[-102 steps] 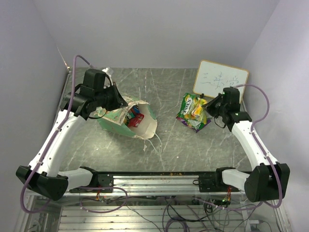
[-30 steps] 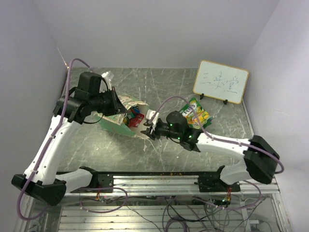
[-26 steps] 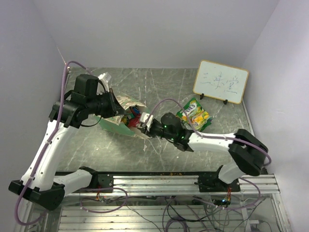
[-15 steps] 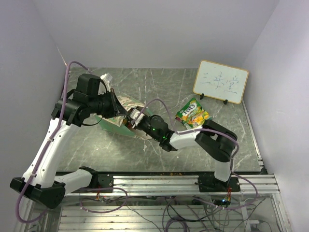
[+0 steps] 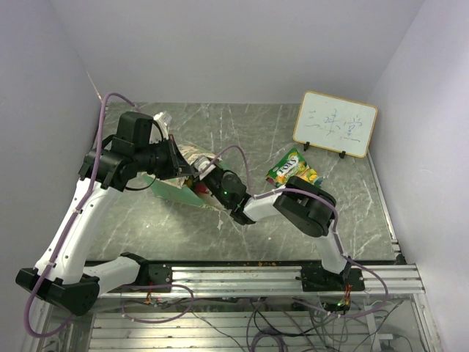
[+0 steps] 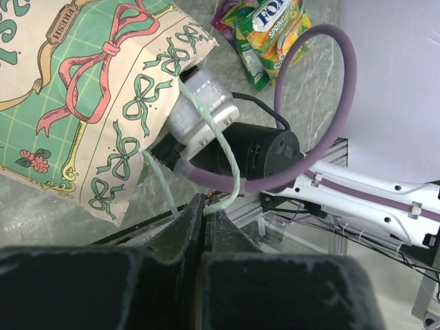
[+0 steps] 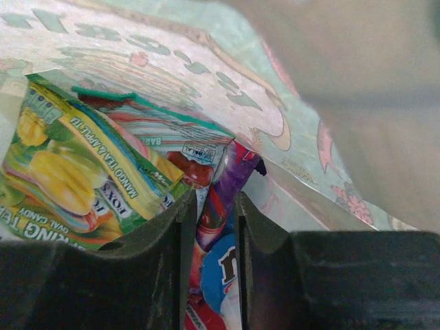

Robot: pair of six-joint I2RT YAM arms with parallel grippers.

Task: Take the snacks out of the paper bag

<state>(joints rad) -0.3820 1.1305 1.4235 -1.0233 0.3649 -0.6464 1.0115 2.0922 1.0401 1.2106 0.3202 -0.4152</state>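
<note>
Snacks (image 7: 89, 165) crowd right claw (image 7: 213, 205) inside paper bag (image 7: 172, 69) | left claw (image 6: 204, 201) pinches handle (image 6: 227, 158)

mouth: paper bag (image 5: 174, 192) on its side near left edge of desk (image 5: 242, 132), right tool (image 7: 210, 206) inside, jaws narrowly apart | inside: snacks (image 7: 82, 165) crowd ahead, bag wall close overhead | left tool (image 6: 204, 201) pinches string handle (image 6: 217, 137) at mouth | right arm (image 5: 304, 209) bars desk middle | whiteboard (image 5: 335, 123) at far right corner, loose packet (image 5: 293, 169) before it | far-edge strip open

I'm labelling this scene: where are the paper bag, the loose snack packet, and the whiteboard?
paper bag (image 6: 82, 103), left wrist view, printed side panel.
loose snack packet (image 5: 293, 167), top external view, packet middle.
whiteboard (image 5: 335, 123), top external view, white face.
</note>
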